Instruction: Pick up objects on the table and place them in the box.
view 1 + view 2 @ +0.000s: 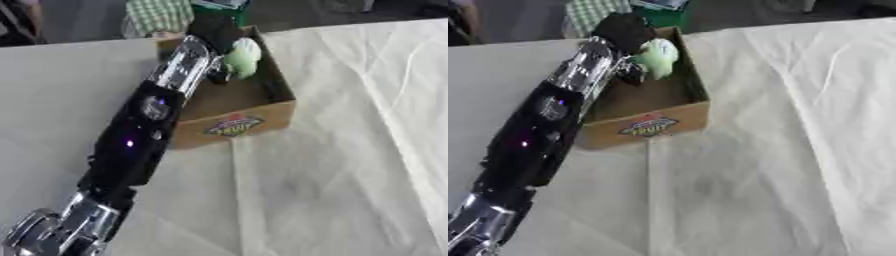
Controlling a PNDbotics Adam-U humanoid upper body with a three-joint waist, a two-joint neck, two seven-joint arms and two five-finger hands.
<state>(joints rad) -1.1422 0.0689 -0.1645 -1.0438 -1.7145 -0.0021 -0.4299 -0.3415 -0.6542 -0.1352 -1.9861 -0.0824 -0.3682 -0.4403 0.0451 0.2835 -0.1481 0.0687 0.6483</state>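
Reaching in from the lower left, over the far end of the cardboard box (262, 112), with the left hand (214, 30) black and bunched above the box's far wall; curled, by the look of it, against a pale green object (243, 57), rounded and soft-looking, perhaps a plush toy or foam fruit, though exact finger placement hard to make out. Sitting at or just inside the box's far end, that green thing, touching the hand and apparently not yet let go. Judging by its matte, puffy surface: probably light, yielding under pressure, not slippery, not fragile; best taken round its widest middle, where curled fingers can sink in a little, rather than by the narrower end. Likely to drop without bouncing much and settle on the brown floor of the box, which looks otherwise bare. Showing a colourful printed label (649, 126) on the near wall. Resting on a desk (350, 175) covered with a creased white cloth, wrinkled toward the right side, so possibly prone to dragging or bunching if the box gets nudged. Beyond the far edge, a green checked cloth (157, 15) and dark shapes, unclear. No right hand anywhere in view.
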